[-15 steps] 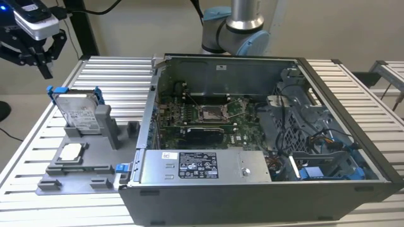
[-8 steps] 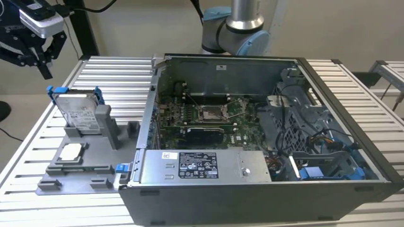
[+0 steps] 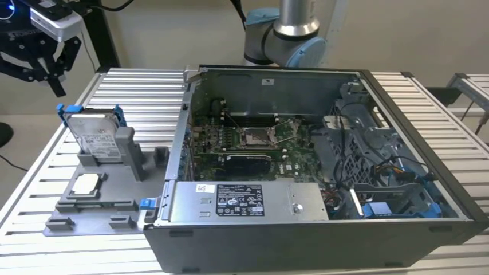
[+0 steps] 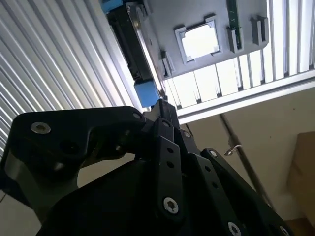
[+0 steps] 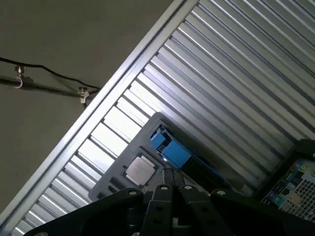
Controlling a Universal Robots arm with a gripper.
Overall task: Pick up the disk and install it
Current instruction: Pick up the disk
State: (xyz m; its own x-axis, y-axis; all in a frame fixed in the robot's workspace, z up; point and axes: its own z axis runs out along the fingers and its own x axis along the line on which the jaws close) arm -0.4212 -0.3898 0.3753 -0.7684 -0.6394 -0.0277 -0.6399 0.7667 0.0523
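Gripper [image 3: 40,79] hangs in the air at the exterior view's upper left, touching nothing; its jaws are closed. Below it and toward the exterior view's right, with open air between, the disk [image 3: 95,136] stands upright in a slot of the grey fixture [image 3: 114,206]. Its white label faces the camera and blue carrier tabs stick out at its top corners. Just in front of it a small square chip [image 3: 86,182] lies flat in a recess of the same fixture.

The fixture sits on the slatted table [image 3: 141,86], near the table's edge at the exterior view's left. Bare slats lie behind it, and the open computer case [image 3: 466,220] stands just beside it on the right.

In both wrist views we see the disk edge-on, a dark bar with blue ends, and the chip bright near it. The second wrist view adds a green strip [image 4: 232,19] upright in a fixture slot. The first wrist view adds the floor [image 5: 59,39] beyond the table's edge.

In the exterior view we look into the case, where we see the motherboard [image 3: 229,134], a grey power-supply box [image 3: 229,200] along the near wall, and a drive cage [image 3: 390,197] with blue parts at the right.
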